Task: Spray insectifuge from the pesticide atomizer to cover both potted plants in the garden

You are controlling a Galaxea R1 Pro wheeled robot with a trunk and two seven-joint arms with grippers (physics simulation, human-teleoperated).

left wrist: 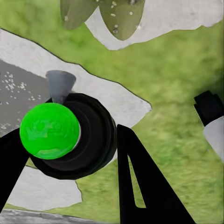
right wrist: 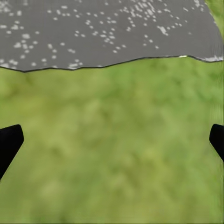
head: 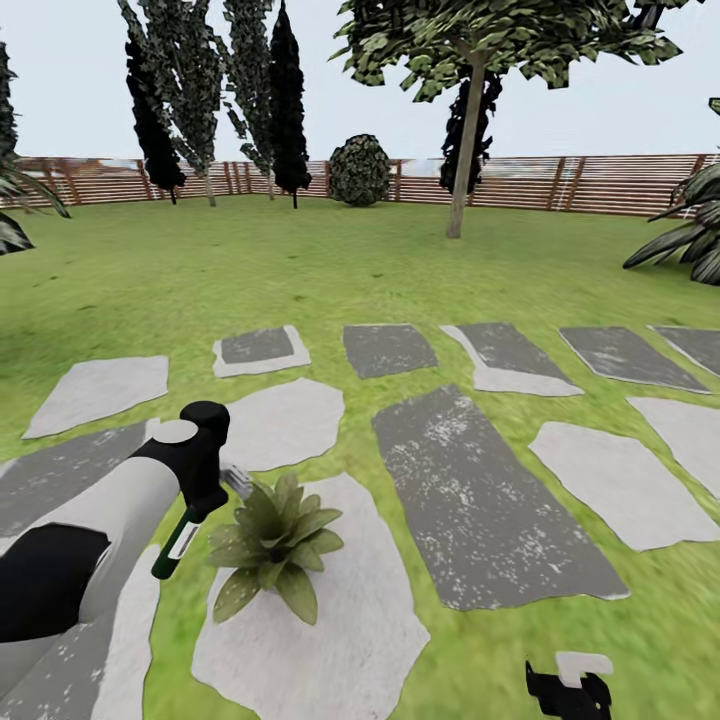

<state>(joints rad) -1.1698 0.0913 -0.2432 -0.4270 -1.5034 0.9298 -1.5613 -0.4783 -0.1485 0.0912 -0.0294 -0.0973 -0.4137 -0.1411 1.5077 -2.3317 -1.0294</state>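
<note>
Left gripper [left wrist: 70, 154] is closed on the atomizer [left wrist: 70, 140], fingers [left wrist: 140, 182] clamped either side of its dark body, green cap facing the wrist camera and the grey nozzle pointing away over a stepping stone [left wrist: 107, 98]. In the head view the atomizer [head: 178, 540] hangs at lower left, just beside the plant [head: 272, 545], which sits on a pale stone [head: 330, 640]. Right gripper [right wrist: 112, 140] hangs spread wide over grass [right wrist: 112, 177], holding nothing. Judgement: spraying is in hand; the nozzle should be turned squarely onto the rosette and swept across all leaves. A second plant is not visible.
</note>
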